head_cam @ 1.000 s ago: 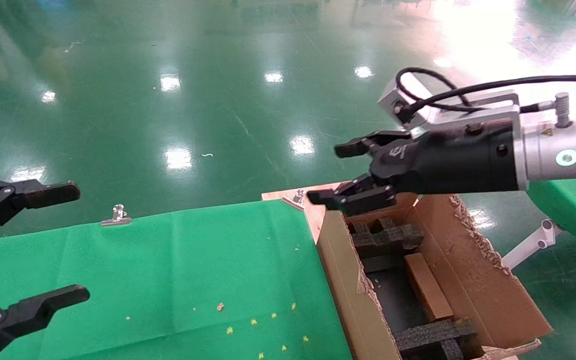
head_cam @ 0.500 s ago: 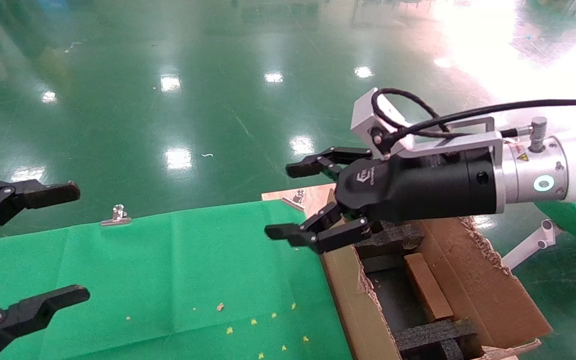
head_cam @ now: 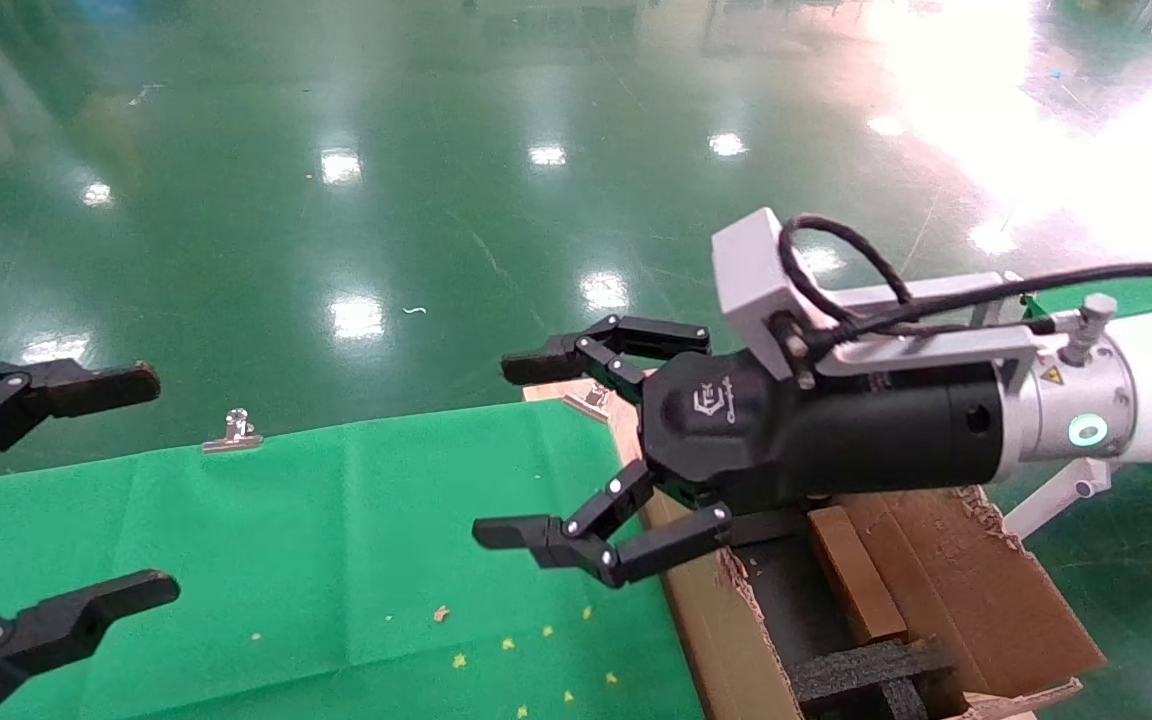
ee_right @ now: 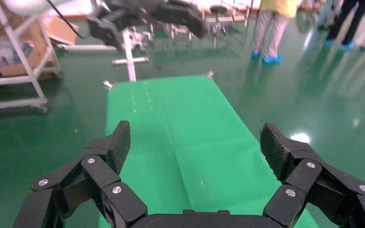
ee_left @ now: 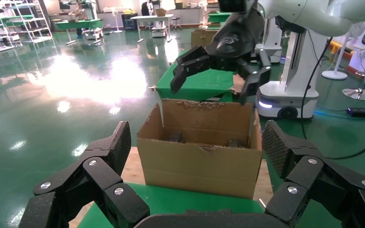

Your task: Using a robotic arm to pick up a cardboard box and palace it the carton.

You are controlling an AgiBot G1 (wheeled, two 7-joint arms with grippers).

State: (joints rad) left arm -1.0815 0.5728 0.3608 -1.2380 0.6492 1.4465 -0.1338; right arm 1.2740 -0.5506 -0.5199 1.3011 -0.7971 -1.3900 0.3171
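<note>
The small cardboard box lies inside the carton, between black foam blocks. The robotic arm, my right one, reaches in from the right. Its gripper is open and empty, hovering over the green cloth just left of the carton's near wall. In the left wrist view this gripper hangs above the carton; the box is hidden there. My left gripper is open and empty at the far left edge. The right wrist view shows the right gripper over bare cloth.
A green cloth covers the table, with small crumbs near the front. Metal clips hold its far edge. A white stand is right of the carton. Shiny green floor lies beyond.
My right gripper has moved left, from above the carton's far end to over the green cloth, and its fingers have spread wider. The box stays in the carton. The left arm is still.
</note>
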